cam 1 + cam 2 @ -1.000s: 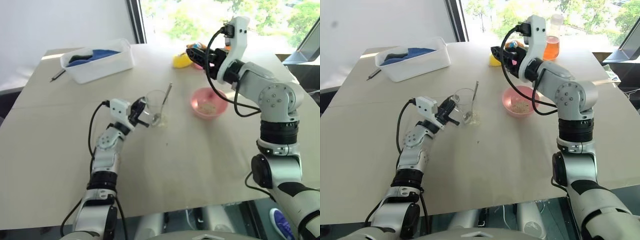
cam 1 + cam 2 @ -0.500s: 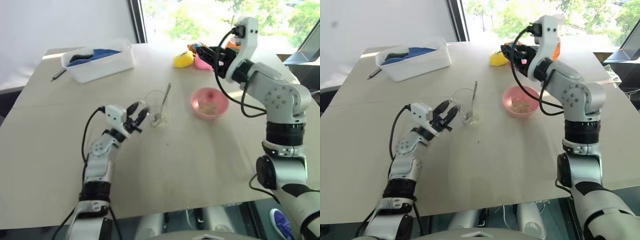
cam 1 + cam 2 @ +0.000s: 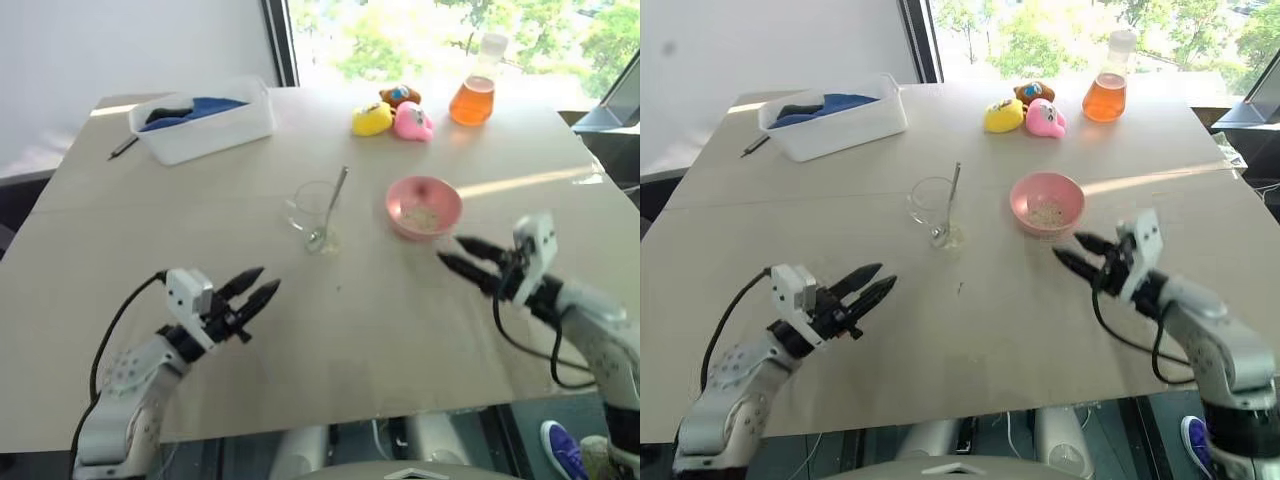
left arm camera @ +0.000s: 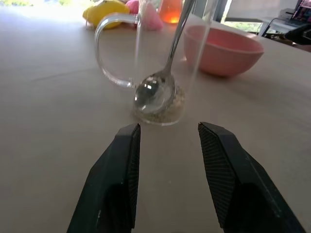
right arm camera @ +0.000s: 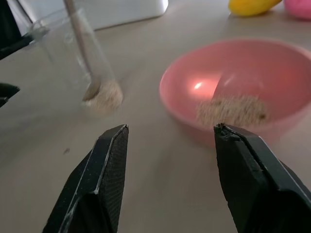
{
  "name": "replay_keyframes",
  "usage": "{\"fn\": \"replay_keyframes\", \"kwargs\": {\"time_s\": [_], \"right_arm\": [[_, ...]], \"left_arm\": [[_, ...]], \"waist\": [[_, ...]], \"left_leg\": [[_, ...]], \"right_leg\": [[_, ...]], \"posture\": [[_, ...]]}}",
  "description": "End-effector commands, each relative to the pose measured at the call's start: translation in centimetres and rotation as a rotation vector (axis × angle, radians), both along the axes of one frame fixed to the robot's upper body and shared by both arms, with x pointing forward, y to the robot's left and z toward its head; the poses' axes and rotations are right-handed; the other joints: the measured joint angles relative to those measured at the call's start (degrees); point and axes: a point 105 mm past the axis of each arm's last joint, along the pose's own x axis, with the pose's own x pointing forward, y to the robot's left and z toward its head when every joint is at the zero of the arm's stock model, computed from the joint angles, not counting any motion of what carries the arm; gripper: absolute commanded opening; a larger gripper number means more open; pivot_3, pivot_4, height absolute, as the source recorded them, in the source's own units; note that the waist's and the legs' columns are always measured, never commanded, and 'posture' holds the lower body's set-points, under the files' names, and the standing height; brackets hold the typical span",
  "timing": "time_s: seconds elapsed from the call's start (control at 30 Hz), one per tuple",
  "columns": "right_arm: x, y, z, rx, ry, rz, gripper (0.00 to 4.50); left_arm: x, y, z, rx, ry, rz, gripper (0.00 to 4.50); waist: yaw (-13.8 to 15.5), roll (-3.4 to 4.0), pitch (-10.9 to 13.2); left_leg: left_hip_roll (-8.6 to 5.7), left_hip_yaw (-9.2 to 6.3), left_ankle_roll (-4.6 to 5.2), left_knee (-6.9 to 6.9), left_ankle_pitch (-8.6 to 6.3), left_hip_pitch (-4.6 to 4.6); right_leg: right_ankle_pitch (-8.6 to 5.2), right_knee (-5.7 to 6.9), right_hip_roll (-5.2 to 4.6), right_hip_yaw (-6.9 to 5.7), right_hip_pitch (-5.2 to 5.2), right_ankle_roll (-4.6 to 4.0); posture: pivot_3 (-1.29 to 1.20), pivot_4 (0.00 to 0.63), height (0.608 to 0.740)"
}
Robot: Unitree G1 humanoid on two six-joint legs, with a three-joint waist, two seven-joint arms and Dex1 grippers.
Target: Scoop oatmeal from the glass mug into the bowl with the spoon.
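The glass mug (image 3: 312, 209) is standing mid-tabletop (image 3: 150, 230), nearly see-through, the spoon (image 3: 329, 208) leaning inside over oatmeal (image 4: 165, 109). The bowl (image 3: 423, 206) is sitting beside it. The left claw (image 3: 252, 290) and right claw (image 3: 462, 255) are hovering apart, gripping nothing.

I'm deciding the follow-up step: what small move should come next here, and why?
Probably none beyond parking the arms: both the left gripper and right gripper are open and empty, the silver metal spoon stands in the clear glass mug, and oatmeal flakes lie in the pink bowl.
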Motion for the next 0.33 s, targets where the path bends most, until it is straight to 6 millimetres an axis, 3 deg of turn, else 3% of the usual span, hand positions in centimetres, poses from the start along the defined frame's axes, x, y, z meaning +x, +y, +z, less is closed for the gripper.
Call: {"fn": "replay_keyframes", "kwargs": {"time_s": [0.03,0.17,0.33], "right_arm": [[-1.6,-1.3,-0.4,-0.08,-0.082,0.074,2.81],[-2.1,-2.6,-2.0,-0.091,-0.063,0.083,2.81],[-2.3,-3.5,-3.4,-0.131,-0.065,0.089,2.81]], "left_arm": [[-0.9,0.5,-0.5,0.056,0.008,0.052,1.95],[-1.5,1.1,-1.8,0.098,0.036,0.102,1.95],[-1.3,1.1,-2.1,0.138,0.02,0.12,1.95]], "waist": [[0.1,0.06,0.1],[0.6,-0.07,0.2],[0.8,-0.08,0.2]], "left_leg": [[0.03,0.01,0.11,-0.01,-0.07,0.36],[0.23,0.04,0.36,-0.03,-0.26,1.4],[0.23,0.11,0.36,-0.04,-0.26,1.46]], "right_leg": [[-0.01,-0.12,0.04,0.0,0.4,0.01],[-0.35,-0.48,0.16,-0.05,1.57,0.08],[-0.28,-0.45,0.17,0.01,1.59,0.14]], "posture": [[0.0,0.15,0.74],[0.0,0.15,0.74],[0.0,0.15,0.74]]}}
